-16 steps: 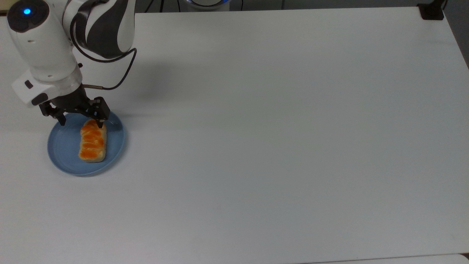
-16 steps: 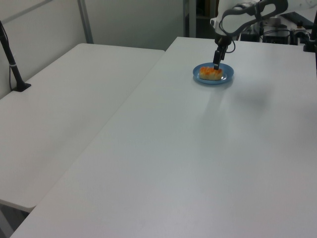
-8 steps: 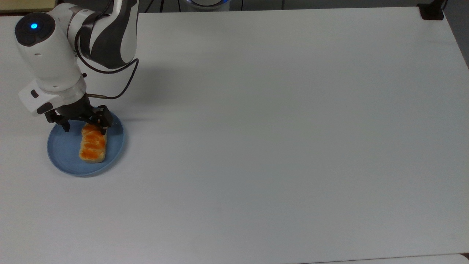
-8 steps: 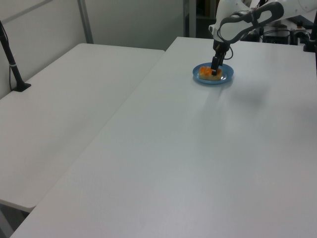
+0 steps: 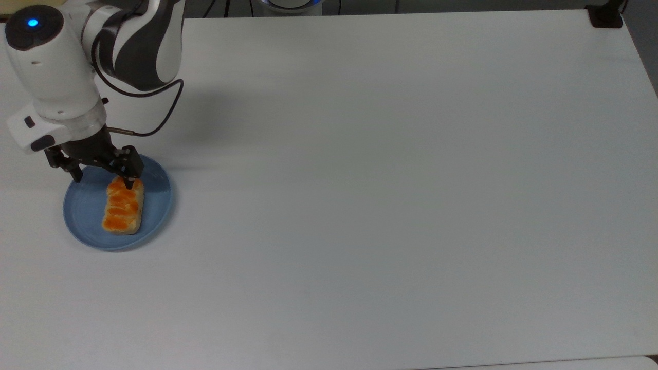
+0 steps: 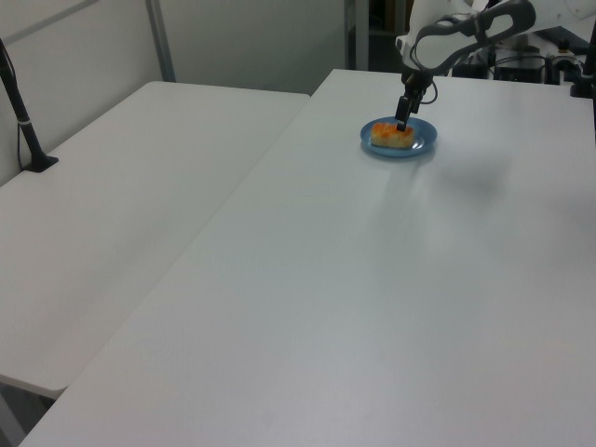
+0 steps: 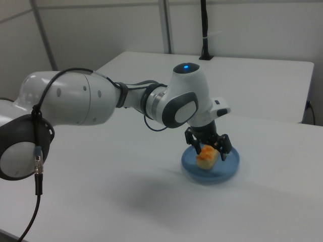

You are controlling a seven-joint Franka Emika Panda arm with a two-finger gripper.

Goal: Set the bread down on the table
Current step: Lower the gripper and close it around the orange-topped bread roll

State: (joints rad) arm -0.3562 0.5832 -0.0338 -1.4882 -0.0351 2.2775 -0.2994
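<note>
The bread [image 5: 122,206], a small loaf with orange-brown lumps on top, lies on a round blue plate [image 5: 82,226] near the top view's left edge of the white table [image 5: 360,205]. My gripper [image 5: 104,180] hangs over the plate's far side, open wide. One finger [image 5: 131,181] rests at the bread's far end; the other [image 5: 77,174] stands over the plate's rim. In the left view the gripper [image 6: 402,116] points down onto the bread [image 6: 392,136] at the table's far end. The right view shows the open gripper [image 7: 208,150] straddling the bread [image 7: 207,158] on the plate [image 7: 219,174].
A black mount [image 5: 606,15] sits at the table's far right corner in the top view. A second white table [image 6: 121,186] with a black pole [image 6: 23,121] adjoins on the left view's left. The arm [image 7: 75,108] stretches across the right view's left half.
The gripper has shifted towards the top view's left. The bread has slid the same way across the plate, and the plate has moved slightly too. The fingers stay spread.
</note>
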